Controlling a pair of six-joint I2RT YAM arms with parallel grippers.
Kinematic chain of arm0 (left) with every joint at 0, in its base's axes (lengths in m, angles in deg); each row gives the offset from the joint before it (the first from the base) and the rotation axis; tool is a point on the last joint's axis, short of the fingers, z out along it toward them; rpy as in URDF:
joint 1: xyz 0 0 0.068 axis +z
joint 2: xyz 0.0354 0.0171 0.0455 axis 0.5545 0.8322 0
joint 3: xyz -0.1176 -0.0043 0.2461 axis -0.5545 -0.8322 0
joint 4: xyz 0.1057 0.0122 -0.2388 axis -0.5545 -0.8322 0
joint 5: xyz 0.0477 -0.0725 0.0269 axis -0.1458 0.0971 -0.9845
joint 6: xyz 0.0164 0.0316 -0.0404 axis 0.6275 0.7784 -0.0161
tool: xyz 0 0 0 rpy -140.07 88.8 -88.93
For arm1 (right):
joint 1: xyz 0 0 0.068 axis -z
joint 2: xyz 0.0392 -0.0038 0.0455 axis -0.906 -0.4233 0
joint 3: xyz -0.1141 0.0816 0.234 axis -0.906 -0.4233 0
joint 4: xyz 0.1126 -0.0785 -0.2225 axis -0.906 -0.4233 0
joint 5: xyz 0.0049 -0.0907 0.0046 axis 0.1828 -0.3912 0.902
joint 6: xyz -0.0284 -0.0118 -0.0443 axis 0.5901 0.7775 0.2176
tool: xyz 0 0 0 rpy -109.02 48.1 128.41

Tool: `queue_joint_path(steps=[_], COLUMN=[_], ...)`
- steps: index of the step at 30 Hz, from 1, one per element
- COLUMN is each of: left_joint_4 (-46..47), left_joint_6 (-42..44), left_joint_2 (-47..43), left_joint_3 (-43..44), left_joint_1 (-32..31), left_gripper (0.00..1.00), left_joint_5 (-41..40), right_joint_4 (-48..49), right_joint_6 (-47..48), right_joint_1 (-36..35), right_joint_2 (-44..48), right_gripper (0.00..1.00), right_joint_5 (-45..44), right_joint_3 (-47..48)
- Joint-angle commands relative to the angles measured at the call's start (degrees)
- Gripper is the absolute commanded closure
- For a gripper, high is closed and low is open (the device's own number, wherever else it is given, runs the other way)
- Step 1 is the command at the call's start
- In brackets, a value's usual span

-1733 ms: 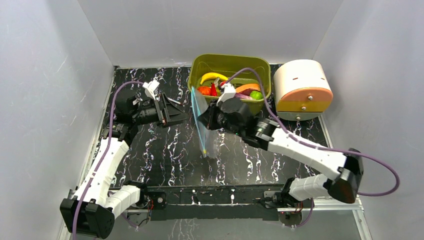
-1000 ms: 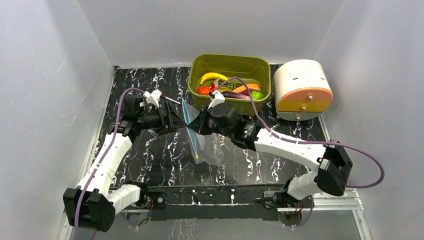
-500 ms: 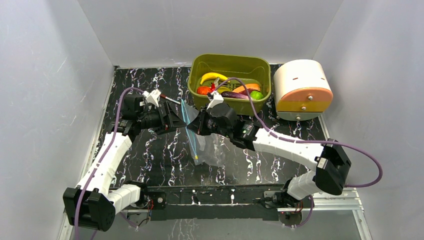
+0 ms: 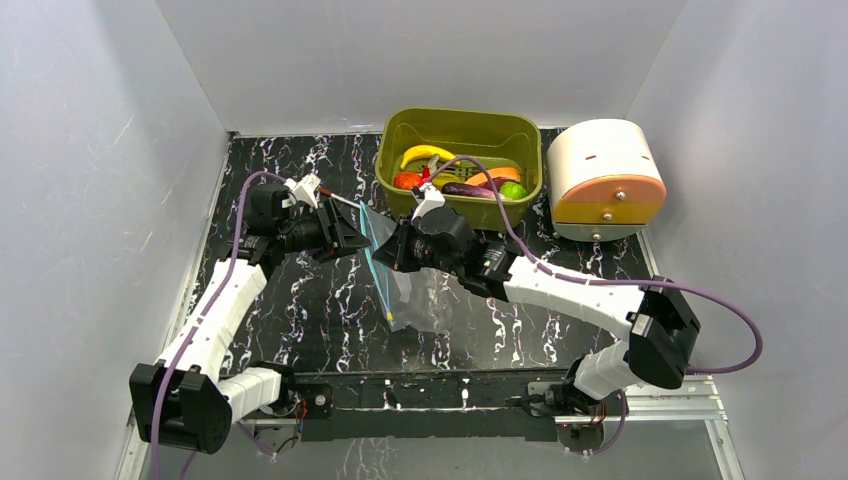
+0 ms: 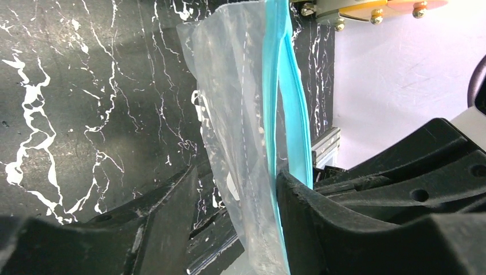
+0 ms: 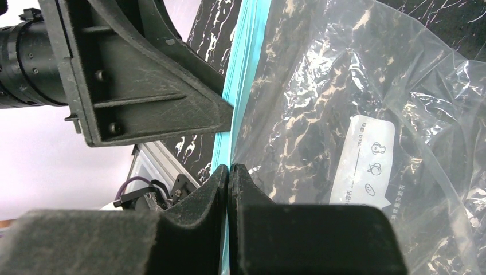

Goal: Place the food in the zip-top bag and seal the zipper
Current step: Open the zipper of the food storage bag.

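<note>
Above the marbled tabletop [image 4: 300,300], the right end effector [image 6: 228,172] is pressed together on the zip-top bag [image 6: 344,86] at its teal zipper [image 5: 286,86], holding it on edge. The left end effector [image 5: 238,183] stands spread astride that mouth, one finger touching the zipper. Beyond, the toy food [image 4: 424,153] lies in the olive-green tub [image 4: 460,118].

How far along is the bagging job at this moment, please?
Done: the right gripper is shut on the zipper, holding the zip-top bag up. In hand: the left gripper straddles the bag's mouth, jaws open, not yet gripping. Left: all the food, such as the banana and eggplant, lies in the green tub; filling and sealing remain.
</note>
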Motion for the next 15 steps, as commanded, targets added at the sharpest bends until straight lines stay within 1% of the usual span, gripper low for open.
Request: queue_joint_path(steps=[1,4,10,14,15], left_joint_4=[0.7,0.8,-0.3,1.7,2.1], left_joint_6=[0.3,0.0,-1.6,-3.4,-3.6], left_joint_2=[0.0,0.4,1.4,0.9,1.1], left_joint_3=[0.1,0.0,-0.4,-2.7,-3.1], left_joint_1=[0.0,-0.1,-0.1,-0.1,-0.2], left_gripper=[0.51,0.53,0.53,0.53,0.55], left_joint_5=[-0.4,-0.1,0.7,2.0,2.3], right_joint_4=[4.0,4.2,4.3,4.3,4.3], right_joint_6=[0.2,0.3,0.4,0.5,0.5], right_joint_1=[-0.3,-0.4,-0.5,-0.6,-0.5], right_joint_2=[1.1,0.7,-0.5,-1.7,-2.1], right_gripper=[1.0,1.0,1.0,1.0,1.0], right_joint_5=[0.0,0.2,0.3,0.4,0.5], right_joint_3=[0.9,0.9,1.5,2.7,2.9])
